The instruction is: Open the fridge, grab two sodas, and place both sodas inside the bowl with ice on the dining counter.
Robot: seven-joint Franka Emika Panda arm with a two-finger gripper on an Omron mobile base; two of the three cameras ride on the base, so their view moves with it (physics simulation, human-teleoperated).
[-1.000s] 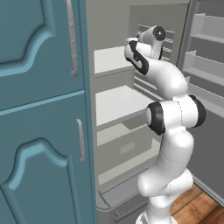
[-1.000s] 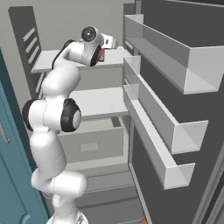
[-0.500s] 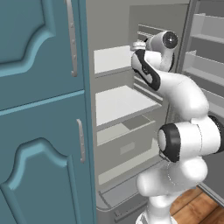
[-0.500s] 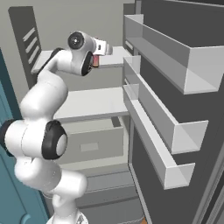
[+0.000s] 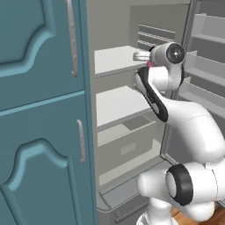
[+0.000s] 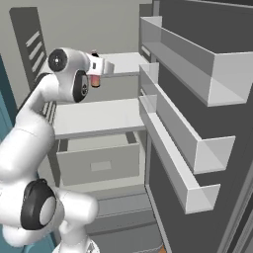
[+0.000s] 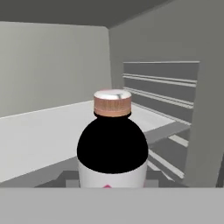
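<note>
The fridge [image 5: 115, 102] stands open, its white shelves [image 6: 97, 117] bare. My gripper [image 6: 100, 65] hangs level in front of the upper shelf, shut on a pink soda [image 6: 94, 81] with a dark neck. In the left base view the gripper [image 5: 143, 56] has the soda [image 5: 150, 64] showing pink just under the hand. The hand view looks straight at the upright soda [image 7: 112, 144], with its copper-coloured cap on top and the gripper [image 7: 112, 180] around its lower body. The bowl with ice and the dining counter are out of view.
The open fridge door with its deep bins [image 6: 195, 148] stands close on the right. Tall teal cabinets [image 5: 39, 114] flank the fridge on the left. A grey drawer [image 6: 99, 163] sits under the lower shelf. Shelf rails line the fridge's side walls.
The hand with the soda has sunk a little and come back from the upper shelf. The arm's elbow has folded down and back. The fridge has not shifted.
</note>
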